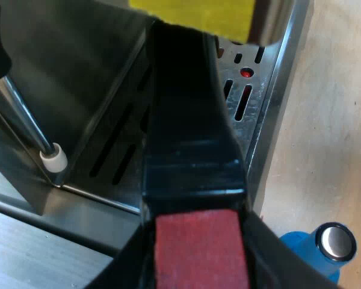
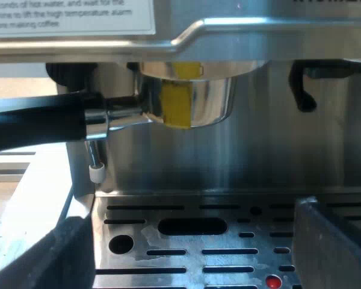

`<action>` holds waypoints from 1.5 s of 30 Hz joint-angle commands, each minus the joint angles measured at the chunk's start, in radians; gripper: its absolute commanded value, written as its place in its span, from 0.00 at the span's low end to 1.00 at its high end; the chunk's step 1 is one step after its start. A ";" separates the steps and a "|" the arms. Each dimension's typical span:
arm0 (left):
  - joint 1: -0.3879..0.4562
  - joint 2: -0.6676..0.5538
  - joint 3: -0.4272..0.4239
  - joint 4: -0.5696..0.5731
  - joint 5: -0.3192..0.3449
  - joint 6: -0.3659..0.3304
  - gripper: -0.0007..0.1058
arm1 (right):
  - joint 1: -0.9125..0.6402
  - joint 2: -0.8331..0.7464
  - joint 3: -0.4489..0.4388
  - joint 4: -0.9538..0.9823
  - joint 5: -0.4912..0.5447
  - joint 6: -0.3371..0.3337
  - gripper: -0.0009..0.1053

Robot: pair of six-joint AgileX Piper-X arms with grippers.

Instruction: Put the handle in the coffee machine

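Holder (image 2: 189,99) sits up under the machine (image 2: 259,150) brew head, metal basket against the collar, yellow tape (image 2: 177,102) on its wall facing outward. Handle (image 2: 42,123) runs level, long axis across the machine's face, pointing off sideways past the wand (image 2: 95,162) rather than out toward the front. We judge it seated but not yet turned home; locking would call for swinging the handle round toward the front.

Left gripper (image 1: 198,265) has the handle by its red end (image 1: 198,247), fingers closed snug on either flank. Gripping that far out gives the longest lever for the twist, we reckon. From that wrist the handle stretches away toward the tape, above the tray (image 1: 253,102).

Right gripper (image 2: 195,238) hangs low over the tray, fingers spread wide, nothing between them. We take it as parked clear of the swing.

Blue tamper (image 1: 325,247) stands on the table (image 1: 325,120) beside the machine, just by the left gripper.
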 commanded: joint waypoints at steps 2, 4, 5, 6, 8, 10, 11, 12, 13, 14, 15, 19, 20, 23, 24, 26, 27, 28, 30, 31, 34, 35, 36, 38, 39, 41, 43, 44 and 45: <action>-0.023 -0.027 -0.012 0.021 0.233 0.058 0.01 | -0.003 -0.006 0.000 0.000 0.009 -0.011 0.67; -0.023 -0.027 -0.012 0.017 0.233 0.058 0.01 | -0.003 -0.006 0.000 0.000 0.009 -0.011 0.67; -0.023 -0.027 -0.012 0.016 0.233 0.058 0.01 | -0.003 -0.006 0.000 0.000 0.009 -0.011 0.67; -0.023 -0.027 -0.012 0.014 0.233 0.058 0.01 | -0.003 -0.006 0.000 0.000 0.009 -0.011 0.67; -0.023 -0.027 -0.012 0.015 0.233 0.058 0.01 | -0.003 -0.006 0.000 0.000 0.009 -0.011 0.67; -0.023 -0.027 -0.012 0.015 0.233 0.050 0.01 | -0.003 -0.006 0.000 0.000 0.009 -0.011 0.67; -0.023 -0.027 -0.012 0.015 0.233 0.034 0.01 | -0.003 -0.006 0.000 0.000 0.009 -0.011 0.67; -0.023 -0.027 -0.012 0.015 0.233 0.024 0.01 | -0.003 -0.006 0.000 0.000 0.009 -0.011 0.67; -0.023 -0.027 -0.012 0.015 0.233 0.019 0.01 | -0.003 -0.006 0.000 0.000 0.009 -0.011 0.67; -0.023 -0.027 -0.012 0.015 0.233 0.019 0.01 | -0.003 -0.006 0.000 0.000 0.009 -0.011 0.67; -0.023 -0.027 -0.012 0.015 0.233 0.019 0.01 | -0.003 -0.006 0.000 0.000 0.009 -0.011 0.67; -0.023 -0.027 -0.012 0.022 0.236 0.012 0.01 | -0.003 -0.006 0.000 0.000 0.009 -0.014 0.67; -0.023 -0.027 -0.012 0.028 0.241 0.012 0.01 | -0.003 -0.006 0.000 0.000 0.009 -0.014 0.67; -0.023 -0.027 -0.012 0.046 0.254 0.012 0.01 | -0.003 -0.006 0.000 0.000 0.009 -0.055 0.67; -0.023 -0.027 -0.012 0.050 0.257 0.012 0.01 | -0.003 -0.006 0.000 0.000 0.009 -0.060 0.67; -0.023 -0.027 -0.012 0.050 0.257 0.012 0.01 | -0.003 -0.006 0.000 0.000 0.009 -0.060 0.67; -0.023 -0.027 -0.012 0.050 0.257 0.012 0.01 | -0.003 -0.006 0.000 0.000 0.009 -0.060 0.67; -0.019 -0.027 -0.012 0.052 0.257 0.012 0.01 | -0.003 -0.006 0.000 0.000 0.009 -0.060 0.67; -0.016 -0.027 -0.012 0.052 0.281 0.012 0.01 | -0.003 -0.006 0.000 0.000 0.009 -0.060 0.67; -0.011 -0.027 -0.012 0.052 0.291 0.014 0.01 | -0.003 -0.006 0.000 0.000 0.009 -0.060 0.67; -0.007 -0.027 -0.012 0.044 0.292 0.035 0.01 | -0.003 -0.006 0.000 0.000 0.009 -0.060 0.67; -0.007 -0.027 -0.012 0.043 0.289 0.048 0.01 | -0.003 -0.006 0.000 0.000 0.009 -0.060 0.67; -0.007 -0.027 -0.012 0.042 0.289 0.063 0.01 | -0.003 -0.006 0.000 0.000 0.009 -0.060 0.67; -0.007 -0.027 -0.012 0.042 0.294 0.082 0.01 | -0.003 -0.006 0.000 0.000 0.009 -0.060 0.67; -0.007 -0.027 -0.012 0.042 0.294 0.089 0.01 | -0.003 -0.006 0.000 0.000 0.009 -0.060 0.67; -0.007 -0.027 -0.007 0.042 0.294 0.089 0.01 | -0.003 -0.006 0.000 0.000 0.009 -0.060 0.67; -0.007 -0.025 0.009 0.039 0.294 0.113 0.01 | -0.003 -0.006 0.000 0.000 0.009 -0.060 0.67; -0.007 -0.025 0.022 0.033 0.294 0.118 0.01 | -0.003 -0.006 0.000 0.000 0.009 -0.060 0.67; -0.007 -0.025 0.028 0.032 0.296 0.118 0.01 | -0.003 -0.006 0.000 0.000 0.009 -0.060 0.67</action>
